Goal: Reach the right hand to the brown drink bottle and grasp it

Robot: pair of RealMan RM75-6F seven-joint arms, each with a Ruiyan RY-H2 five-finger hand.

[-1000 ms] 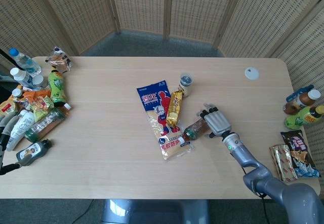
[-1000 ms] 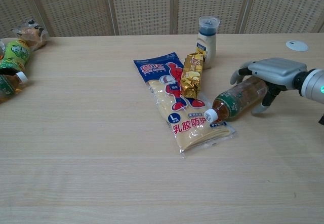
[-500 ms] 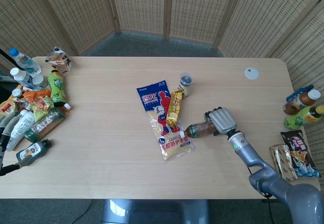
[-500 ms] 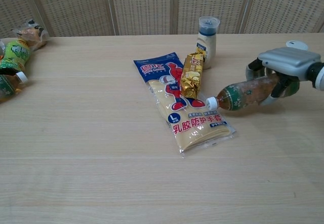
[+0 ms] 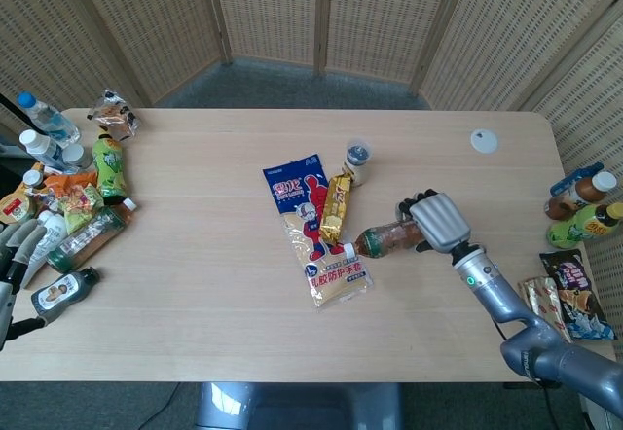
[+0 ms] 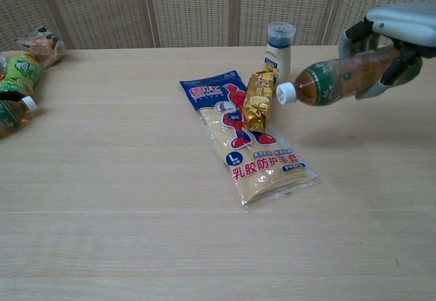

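The brown drink bottle with a green label and white cap lies sideways in the air, cap pointing left, lifted off the table. My right hand grips it around its base end, fingers wrapped round the body. Its cap hangs close to the gold snack packet. My left hand shows only in the head view, at the far left edge beside the pile of bottles, fingers apart and holding nothing.
A long blue-and-cream bag of gloves and a small capped jar lie mid-table. Bottles and snacks crowd the left edge. More bottles and packets sit at the right edge. A white lid lies far right.
My right hand closed round the brown bottle and raised it off the table, swinging it level with the cap to the left. The left hand has come slightly further into view.
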